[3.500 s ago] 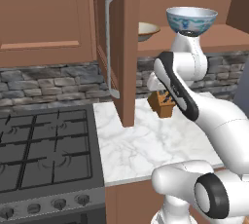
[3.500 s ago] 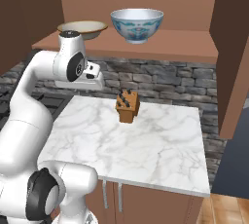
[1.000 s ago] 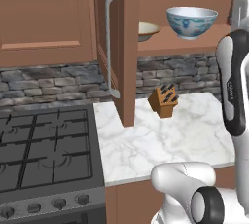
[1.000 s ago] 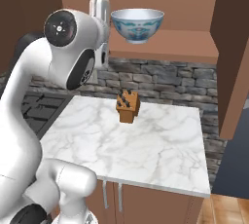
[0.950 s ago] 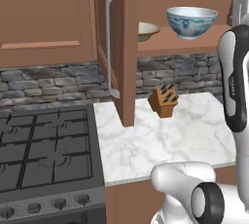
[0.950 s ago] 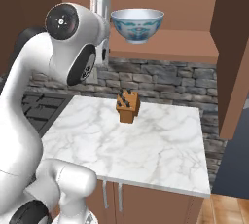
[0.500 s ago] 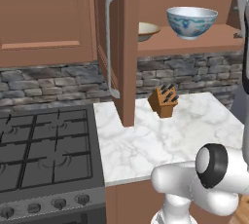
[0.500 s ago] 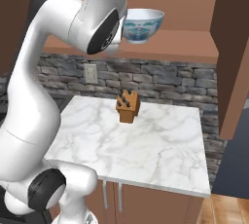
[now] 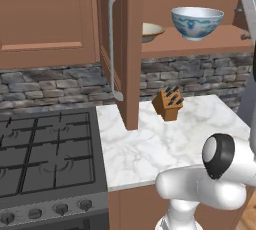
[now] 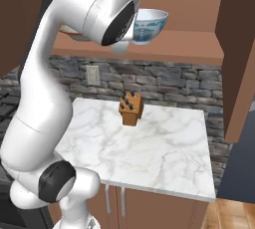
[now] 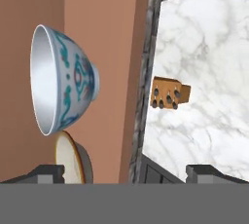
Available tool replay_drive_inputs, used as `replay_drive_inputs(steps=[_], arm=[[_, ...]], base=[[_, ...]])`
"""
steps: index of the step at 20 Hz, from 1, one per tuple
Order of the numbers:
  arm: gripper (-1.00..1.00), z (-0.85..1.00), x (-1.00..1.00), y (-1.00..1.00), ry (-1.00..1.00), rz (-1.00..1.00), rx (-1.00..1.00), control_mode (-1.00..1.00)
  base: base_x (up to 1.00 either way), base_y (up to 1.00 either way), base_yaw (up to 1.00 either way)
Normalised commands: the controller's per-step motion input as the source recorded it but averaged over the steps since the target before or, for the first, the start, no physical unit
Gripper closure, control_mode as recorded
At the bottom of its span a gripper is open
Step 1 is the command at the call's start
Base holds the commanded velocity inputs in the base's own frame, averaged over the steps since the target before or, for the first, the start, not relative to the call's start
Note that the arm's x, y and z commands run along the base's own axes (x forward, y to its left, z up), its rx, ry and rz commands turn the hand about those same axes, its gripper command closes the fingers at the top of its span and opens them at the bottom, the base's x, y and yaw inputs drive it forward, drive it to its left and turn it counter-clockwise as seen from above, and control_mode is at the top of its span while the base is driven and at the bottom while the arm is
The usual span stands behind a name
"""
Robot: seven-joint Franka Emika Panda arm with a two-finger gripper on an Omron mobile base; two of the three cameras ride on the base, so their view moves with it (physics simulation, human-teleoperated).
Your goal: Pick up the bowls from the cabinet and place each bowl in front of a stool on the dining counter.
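This is a kitchen in a home. There is a black stove with burners on top and round knobs along its front. Next to it is a white stone counter. A wooden knife block full of knives stands on the counter. The wall behind is made of grey stones, and it has a power plug in it. Brown wooden cupboards hang above. One cupboard door is open and has a long silver handle. On the shelf inside are two bowls, like the ones you eat from.
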Motion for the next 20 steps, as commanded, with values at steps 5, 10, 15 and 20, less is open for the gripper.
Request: replay_drive_inputs(steps=[5,10,15,20], arm=[[-1.00,-0.29,0.38,0.00,0.00,0.07,0.00,-1.00],[-1.00,0.00,0.45,0.08,0.00,0.05,0.00,-1.00],[-1.00,0.00,0.41,0.04,0.00,0.04,0.00,-1.00],[-1.00,-0.12,0.31,0.00,0.00,0.03,0.00,-1.00]], base=[[0.00,0.00,0.00],[0.00,0.00,0.00],[0.00,0.00,0.00],[0.00,0.00,0.00]])
